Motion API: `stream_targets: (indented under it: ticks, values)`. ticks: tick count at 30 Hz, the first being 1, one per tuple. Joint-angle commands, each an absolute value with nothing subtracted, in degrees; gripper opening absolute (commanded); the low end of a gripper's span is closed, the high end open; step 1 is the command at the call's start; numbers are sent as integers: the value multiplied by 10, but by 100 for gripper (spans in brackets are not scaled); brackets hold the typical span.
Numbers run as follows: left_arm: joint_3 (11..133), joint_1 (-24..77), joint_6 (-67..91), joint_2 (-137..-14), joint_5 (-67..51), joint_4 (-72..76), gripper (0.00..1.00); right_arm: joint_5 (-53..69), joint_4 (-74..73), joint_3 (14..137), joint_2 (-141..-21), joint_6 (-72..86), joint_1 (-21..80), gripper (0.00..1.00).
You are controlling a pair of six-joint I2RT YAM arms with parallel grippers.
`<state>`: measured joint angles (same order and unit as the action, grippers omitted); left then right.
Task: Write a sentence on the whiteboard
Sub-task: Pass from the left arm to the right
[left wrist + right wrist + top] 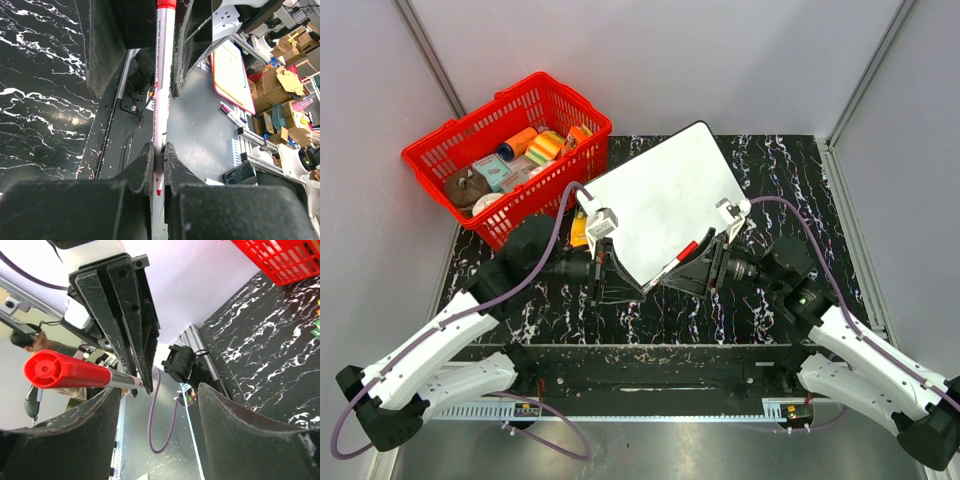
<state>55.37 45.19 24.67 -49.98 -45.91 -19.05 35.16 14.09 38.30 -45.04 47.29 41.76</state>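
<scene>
The whiteboard (660,190) lies tilted on the black marbled table, behind both grippers. Its face shows no writing, so the sentence is not visible. My left gripper (625,278) is shut on a slim white pen (675,260) near its red nib; the left wrist view shows the fingers (145,160) clamped on the barrel (162,75). The pen's red end (50,371) points into my right gripper (159,390), whose jaws are wide open, and lies close above one finger (75,430). The right gripper (692,268) faces the left one just in front of the board.
A red basket (432,150) with several small items stands at the back left, touching the board's corner. A yellow item (579,230) lies by the basket. Purple cables run along both arms. A pink-rimmed board (232,75) and clutter lie beyond the table.
</scene>
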Motion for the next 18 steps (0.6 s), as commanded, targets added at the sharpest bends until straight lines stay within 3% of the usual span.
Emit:
stream_targets:
  ticks: [1, 8, 11, 18]
  values:
    - [565, 454, 253, -507, -502, -140, 0, 390, 226, 403, -461, 504, 421, 66]
    - [563, 454, 247, -505, -494, -141, 0, 390, 233, 397, -443, 509, 421, 55]
    - [561, 455, 249, -510, -495, -141, 0, 388, 234, 395, -441, 512, 421, 42]
    - [560, 463, 251, -523, -494, -141, 0, 390, 242, 400, -454, 526, 421, 39]
